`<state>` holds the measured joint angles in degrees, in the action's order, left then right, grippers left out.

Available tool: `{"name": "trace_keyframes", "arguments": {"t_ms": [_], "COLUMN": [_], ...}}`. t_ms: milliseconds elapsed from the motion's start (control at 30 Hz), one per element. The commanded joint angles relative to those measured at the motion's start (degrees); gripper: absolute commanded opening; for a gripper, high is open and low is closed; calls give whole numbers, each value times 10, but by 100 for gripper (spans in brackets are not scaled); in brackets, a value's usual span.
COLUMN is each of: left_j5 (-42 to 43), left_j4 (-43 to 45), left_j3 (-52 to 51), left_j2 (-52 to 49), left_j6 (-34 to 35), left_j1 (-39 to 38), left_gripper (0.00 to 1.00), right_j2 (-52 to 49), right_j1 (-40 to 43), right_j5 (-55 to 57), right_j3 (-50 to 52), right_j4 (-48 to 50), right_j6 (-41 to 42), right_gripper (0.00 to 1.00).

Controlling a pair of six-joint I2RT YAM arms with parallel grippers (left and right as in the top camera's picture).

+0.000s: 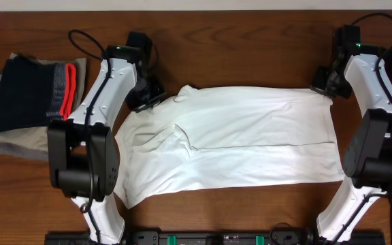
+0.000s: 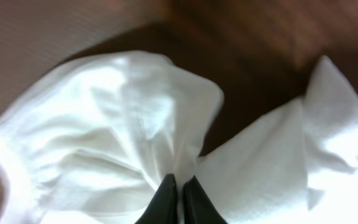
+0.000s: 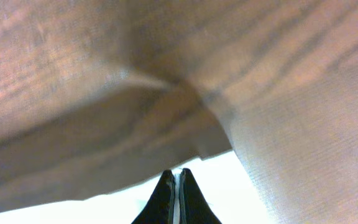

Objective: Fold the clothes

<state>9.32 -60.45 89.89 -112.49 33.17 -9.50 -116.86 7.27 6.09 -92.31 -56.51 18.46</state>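
Slippage likely on lift: R gripper (image 3: 174, 174) closed tight at far-right hem of white T-shirt (image 1: 250, 136), hold unclear. L gripper (image 2: 178, 182) jaws closed, pinching bunched far-left corner.

left tool (image 2: 179, 186), right tool (image 3: 178, 180), both clamped

Lighting and picture quality, three views: bright and even overhead, soft and blurred at the wrists.
Overhead: diffuse light from above; white T-shirt (image 1: 250, 136) close to blown out, folds marked only by faint grey shading; short soft shadow beside the left arm (image 1: 104, 82) on the wooden table (image 1: 33, 184). Left wrist: cloth overexposed at lower right, table out of focus, dark shadow between the cloth lobes. Right wrist: wood grain smeared, broad dim shadow band, white glare along the bottom edge.
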Motion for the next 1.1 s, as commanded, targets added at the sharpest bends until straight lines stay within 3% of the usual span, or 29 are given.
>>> {"name": "trace_keyframes", "arguments": {"t_ms": [0, 333, 933, 1067], "left_j5": [-52, -66, -124, -124], "left_j4": [-37, -146, -247, -259], "left_j3": [3, 3, -50, -70], "left_j2": [29, 30, 28, 28], "left_j6": [1, -20, -73, -83], "left_j1": [2, 2, 2, 2], "left_gripper": [6, 6, 7, 17], "right_j2": [33, 40, 40, 40], "right_j1": [3, 2, 2, 2], "right_j5": [10, 10, 14, 14], "right_j3": [-10, -10, -5, -5], "right_j4": [-27, -131, -268, -283], "right_j6": [23, 28, 21, 21], "right_gripper": [1, 1, 1, 1]}}
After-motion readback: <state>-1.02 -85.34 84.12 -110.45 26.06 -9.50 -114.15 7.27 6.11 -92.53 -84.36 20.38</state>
